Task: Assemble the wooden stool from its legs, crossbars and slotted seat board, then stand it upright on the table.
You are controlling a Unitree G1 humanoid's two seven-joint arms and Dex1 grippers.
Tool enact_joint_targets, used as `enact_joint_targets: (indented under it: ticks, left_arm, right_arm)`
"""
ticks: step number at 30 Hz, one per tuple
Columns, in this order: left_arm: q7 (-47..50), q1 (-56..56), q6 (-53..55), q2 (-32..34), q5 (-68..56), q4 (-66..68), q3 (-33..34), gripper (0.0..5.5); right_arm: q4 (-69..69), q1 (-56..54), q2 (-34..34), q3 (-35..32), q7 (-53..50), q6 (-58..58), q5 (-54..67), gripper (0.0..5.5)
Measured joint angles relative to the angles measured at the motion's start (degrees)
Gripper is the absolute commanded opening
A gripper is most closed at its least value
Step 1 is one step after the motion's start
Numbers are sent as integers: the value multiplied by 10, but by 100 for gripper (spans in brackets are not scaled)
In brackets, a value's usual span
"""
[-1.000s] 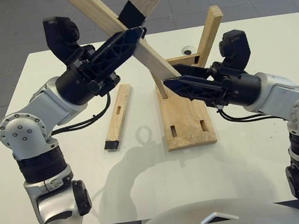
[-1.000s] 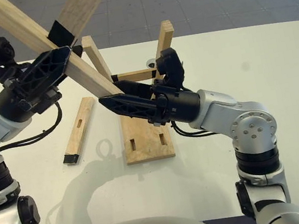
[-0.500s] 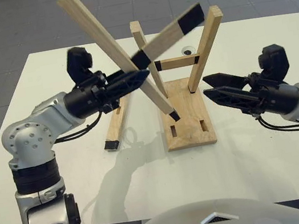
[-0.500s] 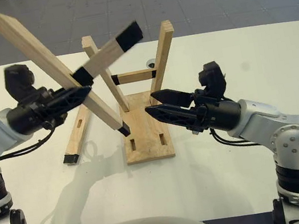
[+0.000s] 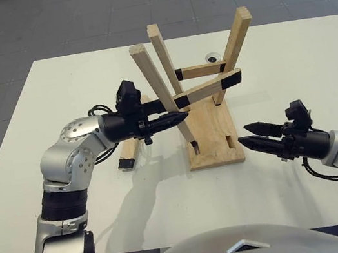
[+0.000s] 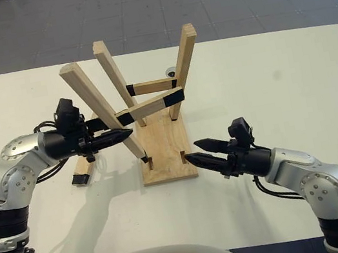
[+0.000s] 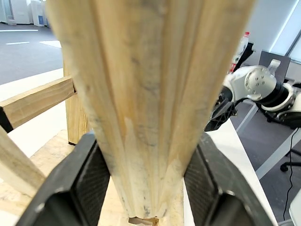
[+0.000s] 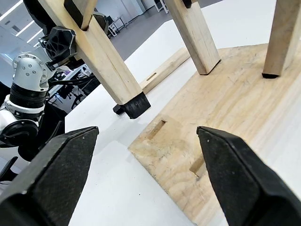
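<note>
Wooden seat board [image 5: 215, 128] lies flat on your table [image 5: 289, 66] with 2 legs [image 5: 161, 49] standing in it. Your left gripper [image 5: 180, 116] squeezes a 3rd leg [image 5: 155, 79]; the left wrist view shows both pads [image 7: 87, 181] tight on it. The right wrist view shows its black foot [image 8: 134, 106] beside a slot [image 8: 156, 129], not inside. Your right gripper [image 5: 244, 134] hangs open.

White table [image 5: 38, 90] on a grey tiled floor [image 5: 21, 28]
The table is matte white, with a round grommet [image 5: 211, 57] near its far edge — the floor around it is dark grey tile, evenly lit.
</note>
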Motion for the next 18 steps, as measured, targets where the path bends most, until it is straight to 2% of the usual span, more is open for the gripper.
enact_joint_targets:
  ticks: [4,18]
  left_arm:
    - [-28,0,-36,0,43,8,-29,206]
    - [-46,2,-42,-18,53,22,-31,206]
  right_arm:
    - [4,2,0,2,11,0,-18,385]
    - [6,-1,3,13,23,0,-40,385]
